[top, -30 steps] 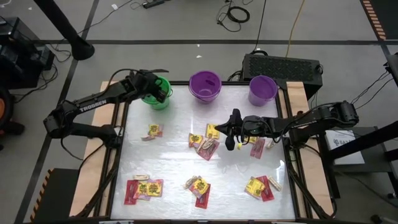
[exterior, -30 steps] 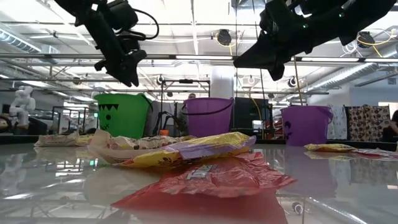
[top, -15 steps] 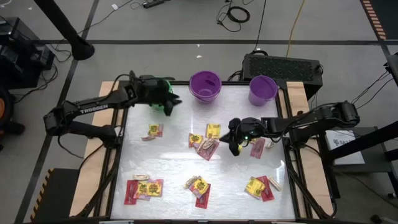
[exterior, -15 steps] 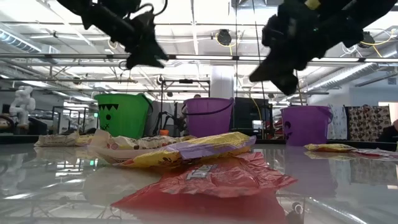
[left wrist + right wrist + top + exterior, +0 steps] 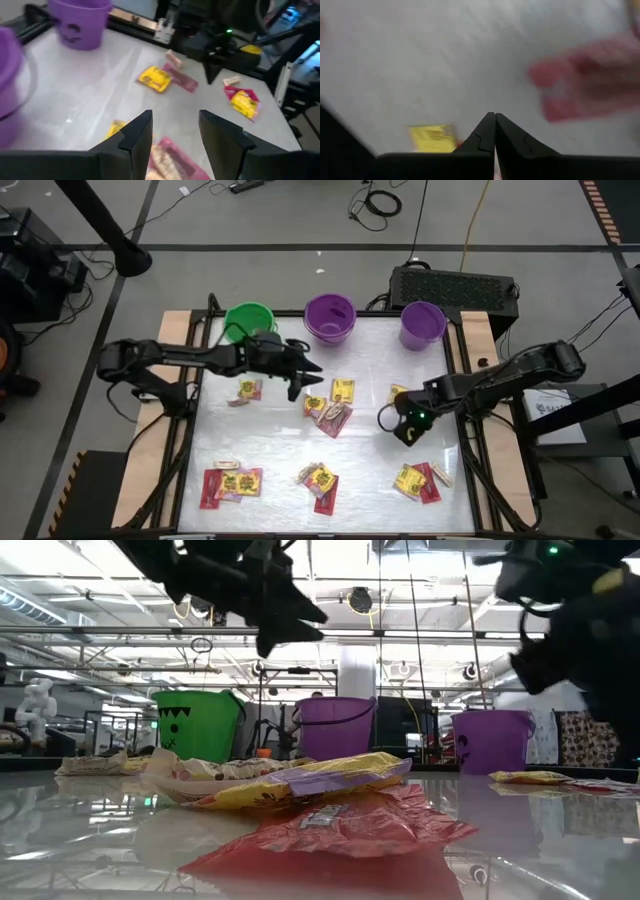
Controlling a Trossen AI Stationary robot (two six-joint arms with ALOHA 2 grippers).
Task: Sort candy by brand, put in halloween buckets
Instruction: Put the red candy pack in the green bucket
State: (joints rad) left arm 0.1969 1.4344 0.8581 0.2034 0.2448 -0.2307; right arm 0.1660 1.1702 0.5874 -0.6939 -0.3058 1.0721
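Observation:
Candy packets lie flat on the white table: a middle cluster [image 5: 330, 408], a yellow one [image 5: 342, 390], one at the left [image 5: 247, 390], and groups along the near edge [image 5: 230, 481] [image 5: 320, 478] [image 5: 420, 480]. The green bucket [image 5: 248, 320], purple bucket [image 5: 330, 318] and lavender bucket [image 5: 422, 325] stand upright along the far edge. My left gripper [image 5: 305, 378] [image 5: 175, 135] is open and empty above the table's middle, just left of the cluster. My right gripper [image 5: 392, 425] [image 5: 494, 117] is shut above bare table right of the cluster; nothing shows between its fingers.
A yellow packet [image 5: 432, 137] and a red packet [image 5: 590, 85] lie below my right gripper. A pink packet [image 5: 172, 162] lies under my left fingers. Wooden rails [image 5: 480, 340] border the table on both sides. Bare table lies between the far buckets and the candy.
My left gripper has left the green bucket and swung toward the table's right and near side, out over the middle by the candy cluster. My right gripper has moved from the cluster toward the near right, away from the middle.

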